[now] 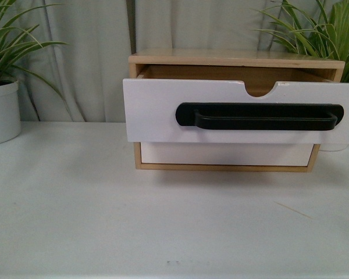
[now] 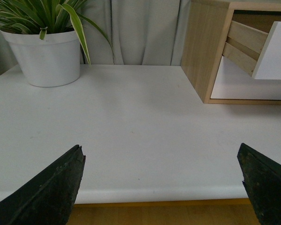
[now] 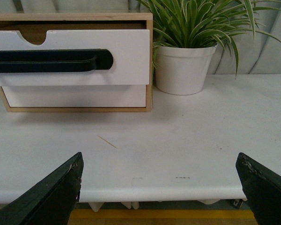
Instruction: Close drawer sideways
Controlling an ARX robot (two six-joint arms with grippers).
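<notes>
Left gripper [image 2: 159, 150]: jaws spread wide, empty, above table [image 2: 131, 117] edge.
Right gripper [image 3: 159, 158]: jaws spread wide, empty.
Drawer [image 1: 154, 110]: pulled out of wooden cabinet [image 1: 235, 58].

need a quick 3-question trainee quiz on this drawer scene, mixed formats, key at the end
1. True or false: the drawer with the black handle sits fully pushed into the wooden cabinet.
2. What does the left end effector hold? A) the handle B) a pot C) nothing
3. Fill in: the table carries ___ potted plants, one on each side of the cabinet.
Key: 1 false, it stands pulled out. 2 C, its jaws are open over bare table. 3 two.
</notes>
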